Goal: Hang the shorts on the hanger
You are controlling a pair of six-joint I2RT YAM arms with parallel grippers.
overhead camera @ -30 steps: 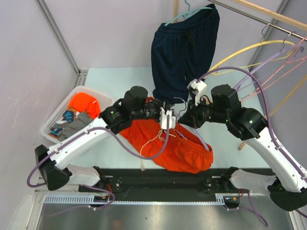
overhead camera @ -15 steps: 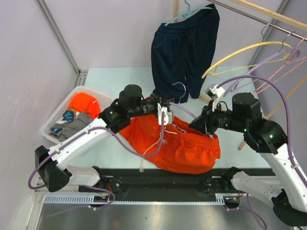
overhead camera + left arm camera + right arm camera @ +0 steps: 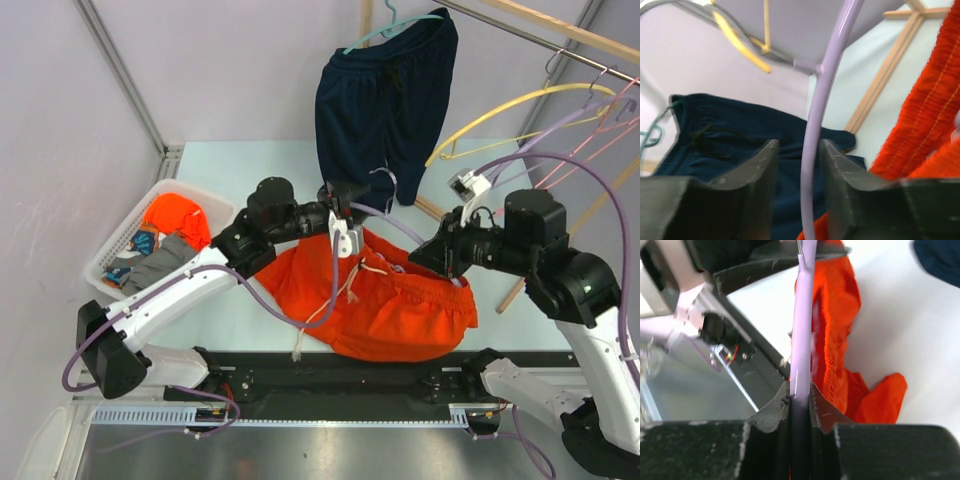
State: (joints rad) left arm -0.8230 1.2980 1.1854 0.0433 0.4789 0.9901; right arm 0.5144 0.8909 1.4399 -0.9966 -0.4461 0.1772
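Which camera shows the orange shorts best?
The top external view: the shorts hang from the hanger above the table, nearly whole. The left wrist view catches only a gathered orange strip at its right edge; the right wrist view shows a bunched part beside the hanger.

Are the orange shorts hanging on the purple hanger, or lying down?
Hanging: the orange shorts are held up above the table, on the lavender hanger that the right gripper clamps.

Left end effector (image 3: 799, 149) jaws apart; lavender hanger (image 3: 815, 100) rod runs up between them, close to right finger, gap at left. Orange shorts (image 3: 927, 115) right; navy shorts (image 3: 725, 135) behind.
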